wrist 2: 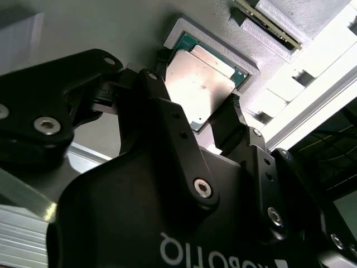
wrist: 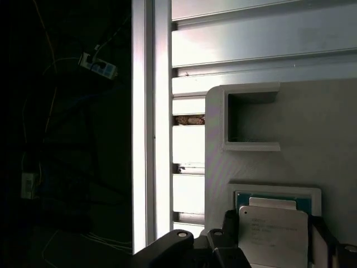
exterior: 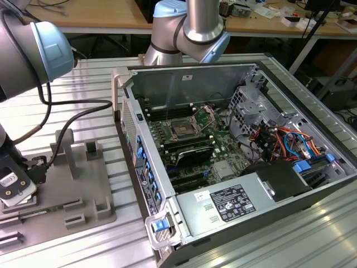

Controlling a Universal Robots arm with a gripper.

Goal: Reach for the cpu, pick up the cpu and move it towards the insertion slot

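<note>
The cpu is a flat silvery chip with a green rim, lying in a shallow square recess of a grey holder plate. In both wrist views my gripper has one black finger against each of two opposite sides of the cpu. The gripper looks shut on the chip; I cannot tell whether the chip is lifted off the recess. In the exterior view the gripper is low over the holder plate at the far left. The insertion slot sits in the motherboard inside the open computer case, its metal frame swung up.
The case's side wall stands between the holder plate and the slot. Grey upright posts rise from the plate near the gripper. A white-labelled power-supply box and coloured cables lie inside the case. A black cable hangs from the arm.
</note>
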